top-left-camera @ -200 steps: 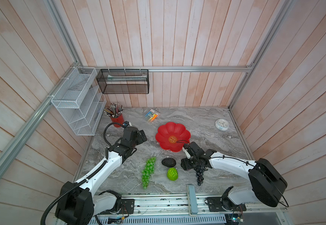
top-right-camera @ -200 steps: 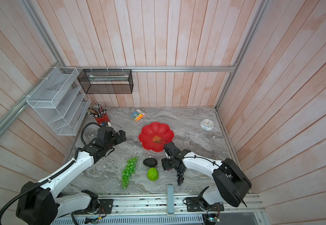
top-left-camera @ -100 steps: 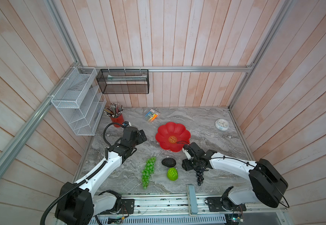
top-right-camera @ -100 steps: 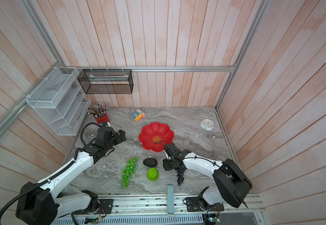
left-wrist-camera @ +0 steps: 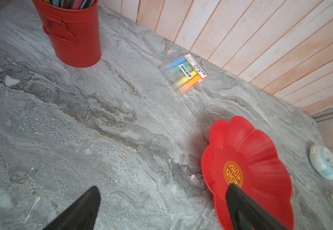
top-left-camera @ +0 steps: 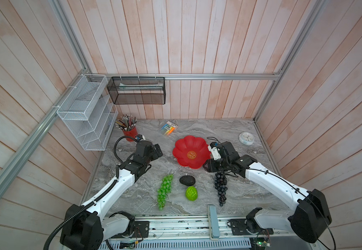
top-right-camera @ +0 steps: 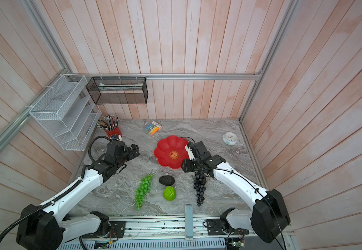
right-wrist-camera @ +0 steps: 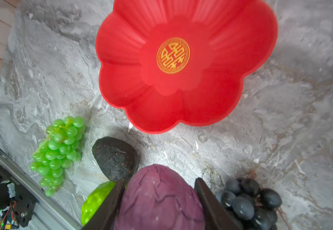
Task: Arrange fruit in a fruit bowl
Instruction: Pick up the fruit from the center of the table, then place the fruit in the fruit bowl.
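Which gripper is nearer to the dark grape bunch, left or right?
Right. The right gripper, holding the purple fruit, hovers at the stem end of the dark grape bunch; the left gripper is far, past the fruit bowl.

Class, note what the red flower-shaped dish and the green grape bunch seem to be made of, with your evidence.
Red dish: probably moulded plastic, glossy; smooth ribbed petals with soft highlights, printed gold emblem. Green grape bunch: likely soft translucent plastic or rubber; shiny beads that let light glow through.
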Tool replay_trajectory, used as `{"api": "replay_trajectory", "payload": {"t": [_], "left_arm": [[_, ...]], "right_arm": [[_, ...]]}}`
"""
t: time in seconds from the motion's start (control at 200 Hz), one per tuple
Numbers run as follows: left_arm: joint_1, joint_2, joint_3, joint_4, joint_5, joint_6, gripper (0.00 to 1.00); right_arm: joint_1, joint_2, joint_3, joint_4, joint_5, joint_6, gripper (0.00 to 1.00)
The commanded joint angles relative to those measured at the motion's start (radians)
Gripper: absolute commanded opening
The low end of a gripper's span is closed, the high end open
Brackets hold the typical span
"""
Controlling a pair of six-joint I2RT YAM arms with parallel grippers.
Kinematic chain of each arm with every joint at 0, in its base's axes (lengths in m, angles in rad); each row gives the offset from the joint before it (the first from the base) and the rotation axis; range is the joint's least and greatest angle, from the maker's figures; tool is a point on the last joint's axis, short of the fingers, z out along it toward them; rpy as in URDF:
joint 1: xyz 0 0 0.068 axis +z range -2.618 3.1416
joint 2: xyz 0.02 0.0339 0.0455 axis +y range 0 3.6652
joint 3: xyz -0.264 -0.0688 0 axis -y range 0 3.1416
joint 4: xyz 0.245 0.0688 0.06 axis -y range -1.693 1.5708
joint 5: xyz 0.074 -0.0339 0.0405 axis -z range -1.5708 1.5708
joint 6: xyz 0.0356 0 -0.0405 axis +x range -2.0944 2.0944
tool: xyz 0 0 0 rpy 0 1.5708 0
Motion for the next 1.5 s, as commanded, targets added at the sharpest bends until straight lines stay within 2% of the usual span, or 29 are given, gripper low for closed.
{"api": "replay_trajectory", "payload": {"t": [0.0, 0.23, 0.4, 0.57, 1.08, 1.26, 1.315, 1.41, 1.495], "left_arm": [[0.013, -0.020, 0.039, -0.032, -0.039, 0.035, 1.00], [0.030, -0.036, 0.040, -0.066, 0.025, 0.051, 1.00], [0.037, -0.046, 0.085, -0.156, 0.035, 0.074, 1.00], [0.040, -0.061, 0.081, -0.164, 0.048, 0.078, 1.00], [0.040, -0.043, 0.090, -0.183, 0.085, 0.079, 1.00], [0.040, -0.031, 0.134, -0.228, 0.123, 0.108, 1.00], [0.040, -0.025, 0.149, -0.252, 0.128, 0.113, 1.00], [0.040, -0.006, 0.175, -0.298, 0.161, 0.115, 1.00], [0.039, 0.021, 0.196, -0.330, 0.231, 0.141, 1.00]], "right_arm": [[-0.051, 0.076, 0.103, 0.007, -0.022, -0.070, 0.28], [-0.095, 0.368, 0.298, 0.119, -0.033, -0.149, 0.28], [-0.096, 0.638, 0.545, 0.022, -0.064, -0.214, 0.27], [-0.094, 0.764, 0.633, 0.011, -0.019, -0.240, 0.27], [-0.087, 0.887, 0.682, 0.028, 0.006, -0.251, 0.33], [-0.083, 0.902, 0.687, 0.032, 0.011, -0.262, 0.40], [-0.081, 0.901, 0.690, 0.032, 0.010, -0.263, 0.45], [-0.073, 0.893, 0.692, 0.034, 0.039, -0.268, 0.62], [-0.065, 0.867, 0.687, 0.040, 0.081, -0.270, 0.70]]}}
